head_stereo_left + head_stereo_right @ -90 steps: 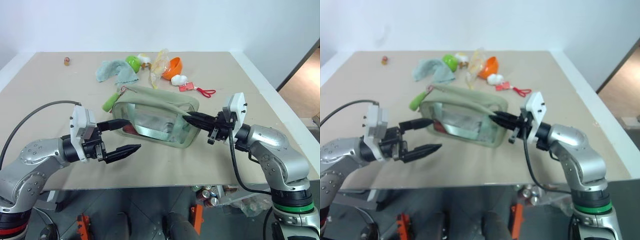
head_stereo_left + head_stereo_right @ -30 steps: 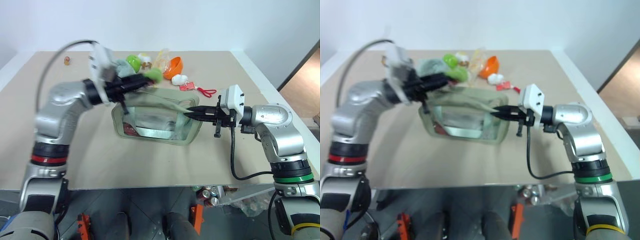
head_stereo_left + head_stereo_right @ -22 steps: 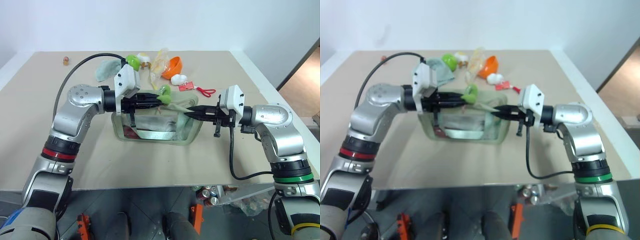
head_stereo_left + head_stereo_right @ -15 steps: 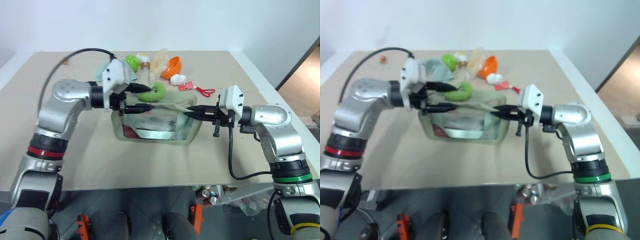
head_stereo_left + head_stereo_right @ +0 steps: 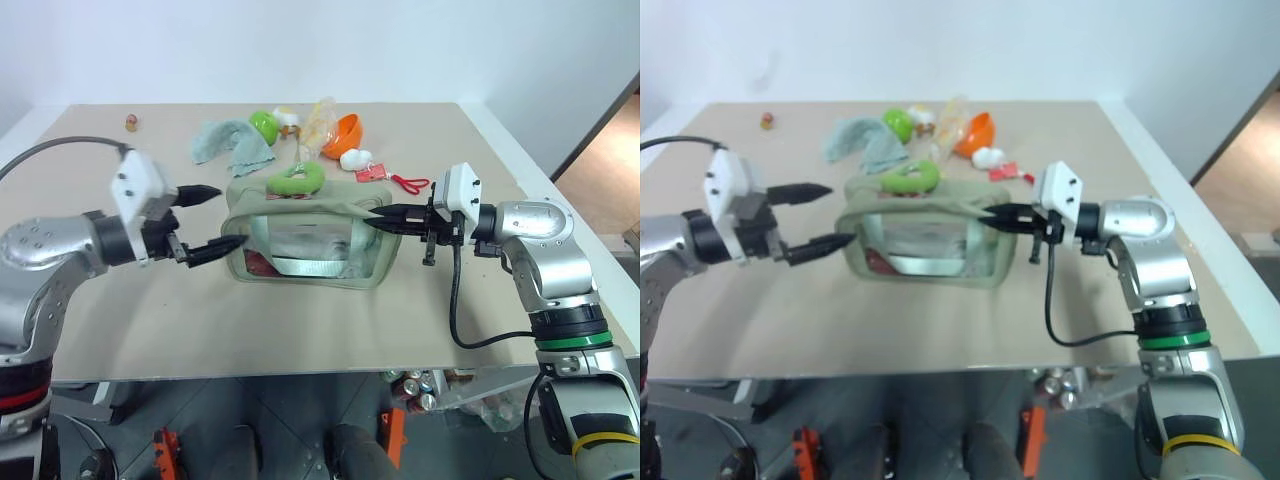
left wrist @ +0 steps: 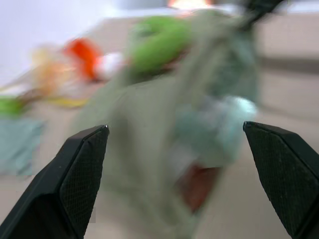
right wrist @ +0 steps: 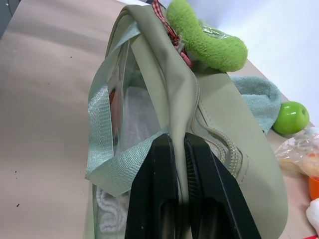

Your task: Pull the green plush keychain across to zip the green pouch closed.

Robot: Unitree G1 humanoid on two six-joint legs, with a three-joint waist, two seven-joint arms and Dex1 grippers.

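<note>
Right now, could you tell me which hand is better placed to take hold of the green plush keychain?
Left. The left hand is open and free beside the green pouch; the right hand is shut on the pouch's end.

A sage-green boxy fabric pouch (image 5: 310,235) with clear window sides carries a pale green strap band (image 7: 102,144). The fuzzy curved plush keychain (image 5: 294,180) is bright lime green; its cord is red-checked.
</note>
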